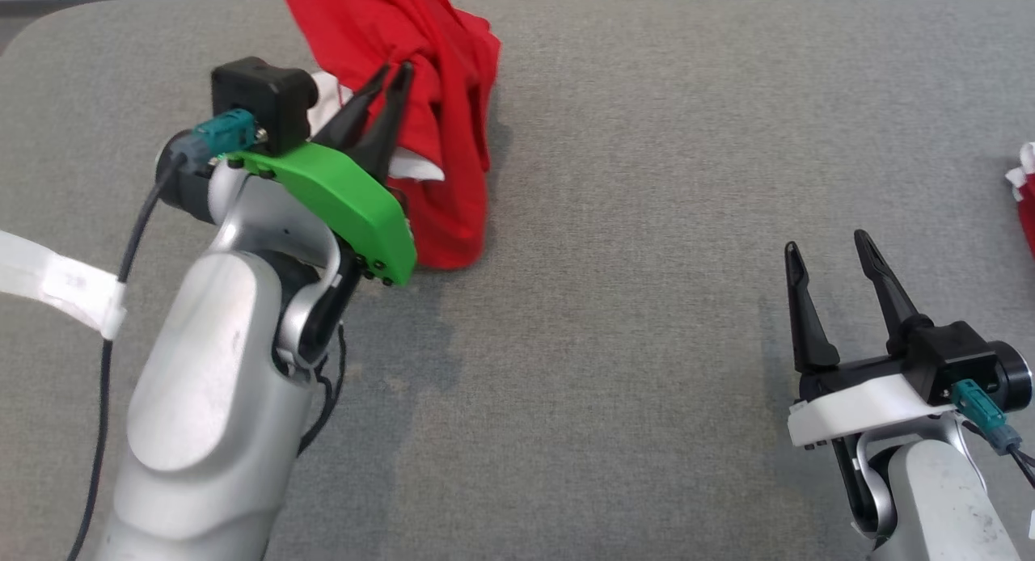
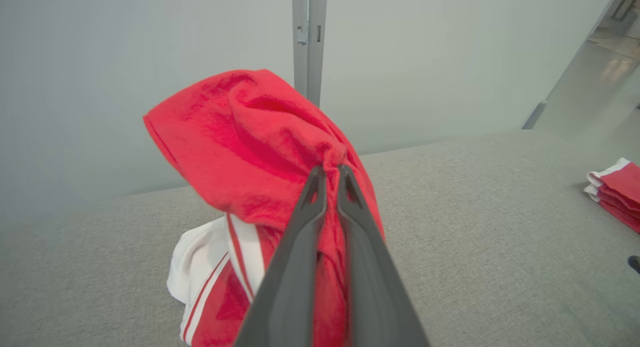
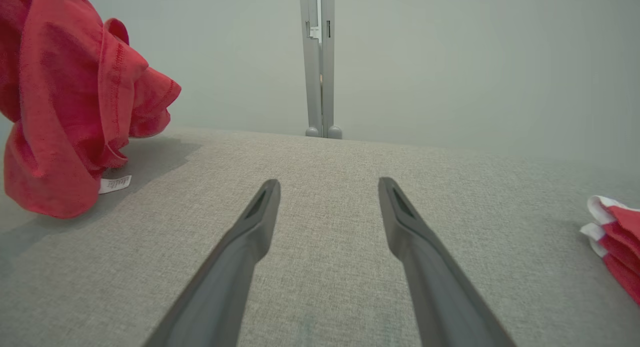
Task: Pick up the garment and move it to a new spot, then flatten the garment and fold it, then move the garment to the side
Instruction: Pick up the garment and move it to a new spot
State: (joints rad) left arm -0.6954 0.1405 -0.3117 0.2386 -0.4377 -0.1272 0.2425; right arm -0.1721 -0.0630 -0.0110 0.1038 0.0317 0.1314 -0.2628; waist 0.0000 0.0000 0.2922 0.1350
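Carrying the garment to a new spot.
My left gripper (image 1: 390,74) pinches the red garment (image 1: 437,76), upper left; right gripper (image 1: 833,262) gapes empty. Next I must set it down, spread flat.

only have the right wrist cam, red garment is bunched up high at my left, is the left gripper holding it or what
Observer: Yes. In the head view the left gripper is shut on the red garment, fingertips pinched together in the cloth.
Operator: where on it is the pinch
Observer: The left wrist view shows the pinch at a gathered knot, with a hood of cloth bulging above the fingertips.
Operator: is it all red
Observer: No. A white striped part hangs below the knot, to the left of the fingers in that view.
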